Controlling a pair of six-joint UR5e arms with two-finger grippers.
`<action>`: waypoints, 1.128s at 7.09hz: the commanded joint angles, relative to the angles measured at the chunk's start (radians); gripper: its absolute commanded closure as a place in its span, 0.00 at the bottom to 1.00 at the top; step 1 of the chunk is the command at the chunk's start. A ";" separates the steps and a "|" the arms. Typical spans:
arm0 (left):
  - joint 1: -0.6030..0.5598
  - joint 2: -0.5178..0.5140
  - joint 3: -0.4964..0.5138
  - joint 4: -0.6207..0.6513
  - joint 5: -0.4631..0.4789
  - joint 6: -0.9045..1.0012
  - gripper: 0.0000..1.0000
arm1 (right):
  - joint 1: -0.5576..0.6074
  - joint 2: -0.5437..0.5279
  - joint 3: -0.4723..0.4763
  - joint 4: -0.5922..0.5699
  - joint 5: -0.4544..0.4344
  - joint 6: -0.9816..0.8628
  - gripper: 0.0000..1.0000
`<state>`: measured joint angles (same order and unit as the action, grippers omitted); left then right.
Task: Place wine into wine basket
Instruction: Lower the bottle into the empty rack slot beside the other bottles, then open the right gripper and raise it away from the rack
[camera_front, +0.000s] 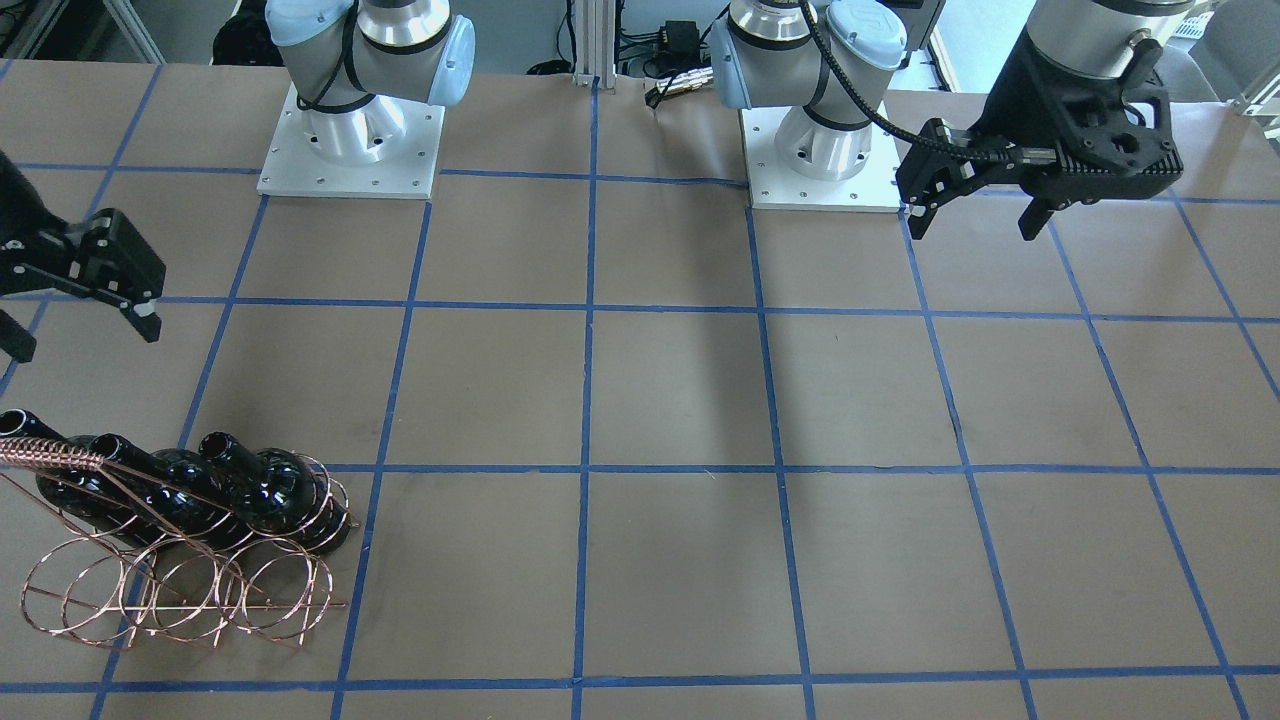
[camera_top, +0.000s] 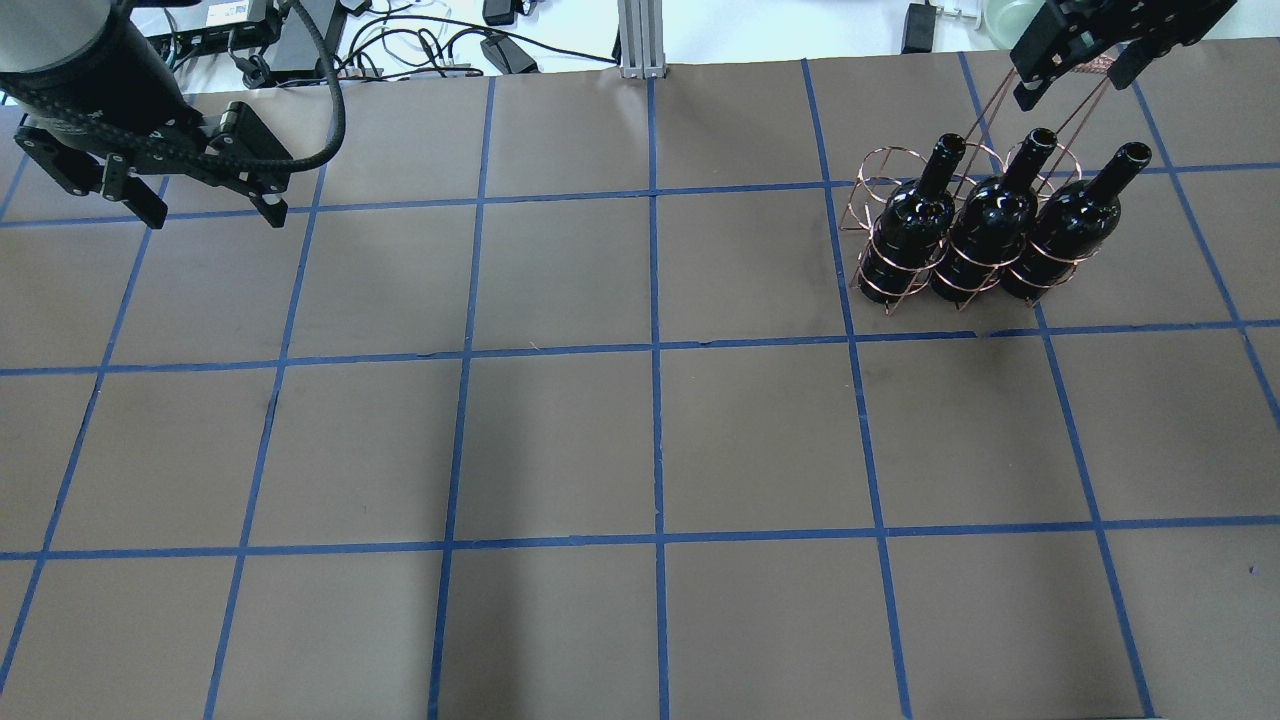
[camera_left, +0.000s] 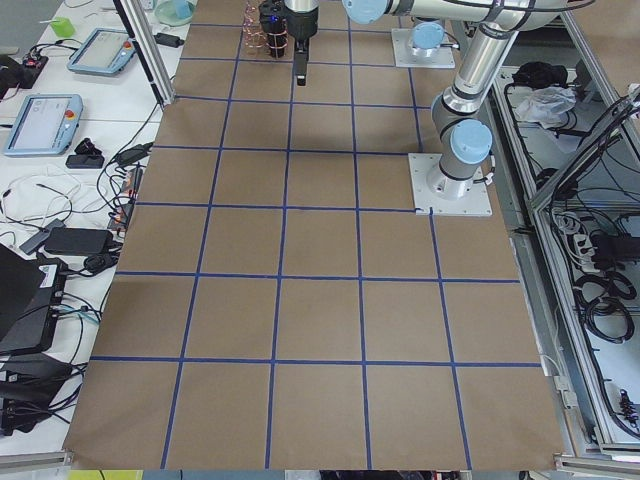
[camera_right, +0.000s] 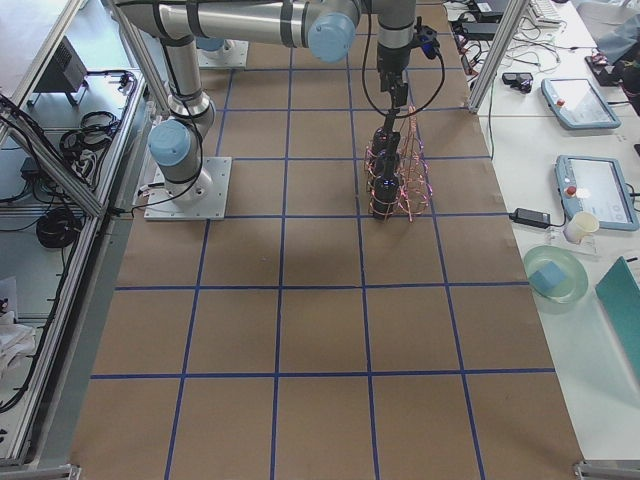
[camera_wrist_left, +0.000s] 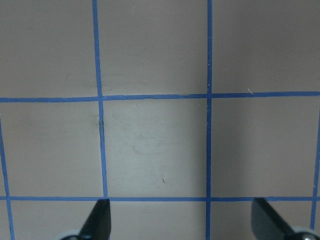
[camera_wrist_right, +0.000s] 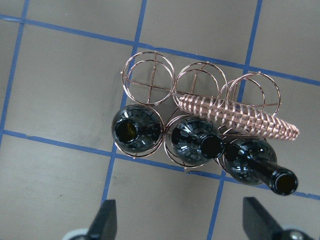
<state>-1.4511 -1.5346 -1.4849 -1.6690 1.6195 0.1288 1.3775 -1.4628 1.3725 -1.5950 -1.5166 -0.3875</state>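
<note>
Three nearly black wine bottles (camera_top: 995, 215) stand neck-up side by side in one row of the copper wire basket (camera_top: 880, 175), at the table's far right. The basket's other row of hoops (camera_wrist_right: 150, 80) is empty. In the right wrist view the bottles (camera_wrist_right: 197, 142) sit under the braided handle (camera_wrist_right: 240, 117). My right gripper (camera_top: 1075, 85) hangs above the basket, open and empty, apart from it. My left gripper (camera_top: 215, 215) is open and empty above the table's far left; the left wrist view (camera_wrist_left: 182, 222) shows only bare table below it.
The brown table (camera_top: 650, 450) is marked with a grid of blue tape. Both arm bases (camera_front: 350, 140) stand on white plates at the robot's edge. Cables and power supplies (camera_top: 400, 40) lie beyond the far edge.
</note>
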 joint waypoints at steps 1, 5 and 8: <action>-0.020 0.002 -0.002 -0.008 -0.003 0.000 0.00 | 0.089 -0.073 0.014 0.081 -0.019 0.183 0.11; -0.057 0.016 0.006 -0.014 -0.015 -0.014 0.00 | 0.147 -0.166 0.168 -0.017 -0.037 0.229 0.20; -0.113 0.025 0.008 -0.012 -0.016 -0.015 0.00 | 0.146 -0.166 0.168 -0.029 -0.043 0.228 0.01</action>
<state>-1.5487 -1.5113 -1.4772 -1.6813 1.6045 0.1143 1.5233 -1.6276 1.5392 -1.6160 -1.5591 -0.1612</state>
